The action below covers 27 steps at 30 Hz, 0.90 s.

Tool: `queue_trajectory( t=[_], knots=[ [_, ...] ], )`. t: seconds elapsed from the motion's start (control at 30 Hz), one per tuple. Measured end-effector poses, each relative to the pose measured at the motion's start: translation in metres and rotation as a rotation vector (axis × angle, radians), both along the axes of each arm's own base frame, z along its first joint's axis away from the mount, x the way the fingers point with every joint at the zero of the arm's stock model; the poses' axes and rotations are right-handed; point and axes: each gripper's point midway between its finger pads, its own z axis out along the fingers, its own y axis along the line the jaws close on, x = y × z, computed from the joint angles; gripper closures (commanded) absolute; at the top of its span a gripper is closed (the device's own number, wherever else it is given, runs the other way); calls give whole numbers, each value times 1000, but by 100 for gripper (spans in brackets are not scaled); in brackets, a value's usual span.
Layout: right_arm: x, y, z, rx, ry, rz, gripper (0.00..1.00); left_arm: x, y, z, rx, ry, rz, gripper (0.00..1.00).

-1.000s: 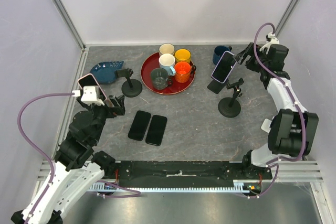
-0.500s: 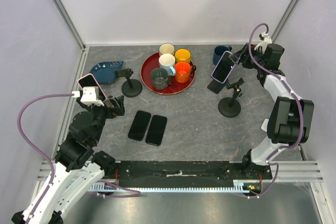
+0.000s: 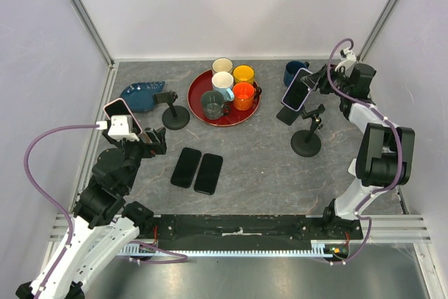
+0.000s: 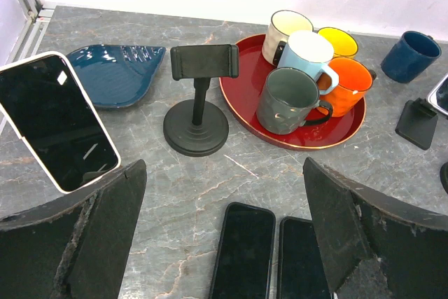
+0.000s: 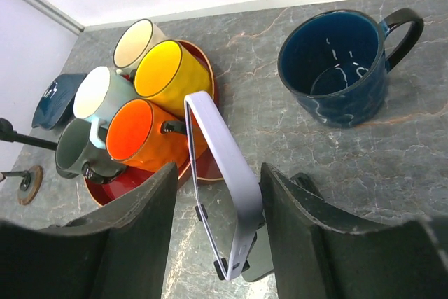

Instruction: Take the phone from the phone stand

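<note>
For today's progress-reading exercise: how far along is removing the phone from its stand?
Not done yet, though one round-based black stand is empty, two slim black phones lie flat nearby. In hand: the right claw straddles the lavender-cased phone, a gap showing on one side. Left: clamp it and lift it off its black pedestal stand.

Bright colours on a grey table
The table (image 3: 266,166) is grey with pale marble lines. The tray (image 3: 231,119) is red; its mugs (image 3: 243,94) are cream, white, yellow, orange and grey. The phone (image 3: 299,89) is lilac, the stand (image 3: 306,146) black.
</note>
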Motion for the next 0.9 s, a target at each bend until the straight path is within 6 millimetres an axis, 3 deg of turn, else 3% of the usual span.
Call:
queue_trajectory(
  t=[0.1,0.27,0.47,0.7,0.9],
  knots=[
    [-1,3,-7,6,-4,22,51,0,0,0,1,2,0,1],
    [-5,4,-12,9,-20,45,79,1,0,-3,4,8,3,2],
    [-9,7,-8,16,-55,83,99,3,-1,-4,7,13,0,2],
    [-10,9,-2,11,-98,95,100,4,-3,-5,8,20,-12,2],
    [-12,9,20,-1,-164,92,100,4,-4,-6,9,24,-16,2]
  ],
)
